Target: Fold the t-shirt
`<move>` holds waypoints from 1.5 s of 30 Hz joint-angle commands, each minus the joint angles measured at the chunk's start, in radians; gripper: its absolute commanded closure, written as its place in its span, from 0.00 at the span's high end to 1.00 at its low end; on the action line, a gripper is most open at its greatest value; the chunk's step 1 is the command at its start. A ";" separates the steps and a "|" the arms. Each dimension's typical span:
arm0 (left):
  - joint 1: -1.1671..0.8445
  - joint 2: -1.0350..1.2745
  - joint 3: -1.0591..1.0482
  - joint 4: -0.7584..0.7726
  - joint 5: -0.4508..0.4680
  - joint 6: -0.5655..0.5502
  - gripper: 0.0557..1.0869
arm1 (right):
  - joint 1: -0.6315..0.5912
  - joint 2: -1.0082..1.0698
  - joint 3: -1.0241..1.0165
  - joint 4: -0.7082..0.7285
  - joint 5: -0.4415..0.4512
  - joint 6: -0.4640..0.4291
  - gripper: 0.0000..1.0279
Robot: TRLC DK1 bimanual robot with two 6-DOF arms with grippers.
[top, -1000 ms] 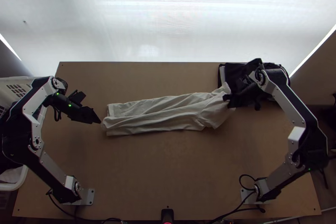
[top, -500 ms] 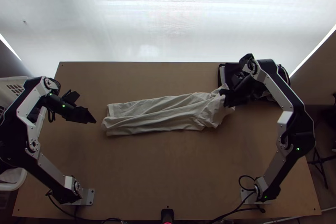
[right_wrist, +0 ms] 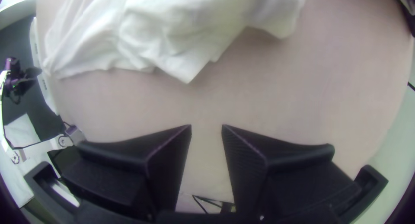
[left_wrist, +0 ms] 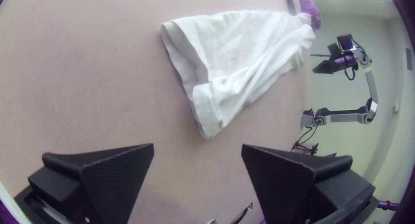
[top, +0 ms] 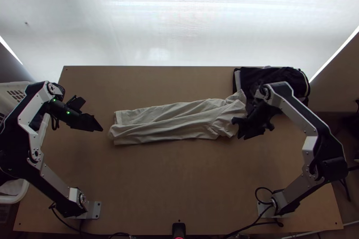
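A pale t-shirt (top: 175, 121) lies as a long, narrow, wrinkled strip across the middle of the table, its layers doubled. My left gripper (top: 101, 129) stands just off the strip's left end; in the left wrist view the same gripper (left_wrist: 197, 146) is open, the shirt (left_wrist: 237, 46) beyond its fingers. At the strip's right end is my right gripper (top: 235, 128), over or beside the cloth edge. In the right wrist view this gripper (right_wrist: 206, 126) has a gap between its fingers and holds nothing, with a corner of the shirt (right_wrist: 173, 33) a little way off.
Dark folded cloth (top: 287, 79) lies at the table's back right, close to the shirt's right end. A white basket (top: 20, 194) stands off the table's left edge. Bare wood of the table (top: 179, 185) extends in front of the shirt.
My right gripper has come toward the table's near edge from the shirt's right end, leaving that end of the cloth lying. My left gripper has drawn slightly left, away from the shirt.
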 commanded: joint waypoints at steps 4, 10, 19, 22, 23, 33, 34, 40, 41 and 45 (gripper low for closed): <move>-0.011 -0.001 0.007 -0.001 0.001 -0.010 0.96 | 0.068 0.064 -0.094 0.165 -0.034 0.001 0.35; -0.014 -0.003 0.007 -0.001 0.001 -0.017 0.96 | 0.059 0.139 -0.044 0.213 -0.032 -0.017 0.35; -0.011 0.000 0.007 -0.001 0.001 -0.017 0.96 | 0.062 0.176 0.013 0.250 0.015 -0.017 0.42; -0.008 0.003 0.007 -0.001 0.001 -0.017 0.96 | 0.065 0.173 0.016 0.250 0.034 -0.017 0.42; -0.009 0.003 0.007 -0.001 0.001 -0.017 0.96 | 0.065 0.172 0.016 0.250 0.035 -0.017 0.42; -0.014 0.005 0.005 -0.001 0.001 -0.018 0.96 | 0.073 0.123 0.036 0.300 0.084 -0.025 0.03; -0.011 0.005 0.005 -0.001 0.001 -0.018 0.96 | 0.073 0.109 0.038 0.296 0.088 -0.025 0.03; 0.000 -0.006 0.007 -0.001 -0.001 -0.017 0.96 | 0.079 -0.026 0.053 0.236 0.089 -0.033 0.03; 0.001 -0.006 0.007 -0.001 0.001 -0.017 0.96 | 0.087 -0.049 0.056 0.236 0.089 -0.033 0.03; -0.006 0.000 0.010 -0.001 0.002 -0.018 0.96 | 0.140 -0.094 0.102 0.234 0.114 -0.037 0.03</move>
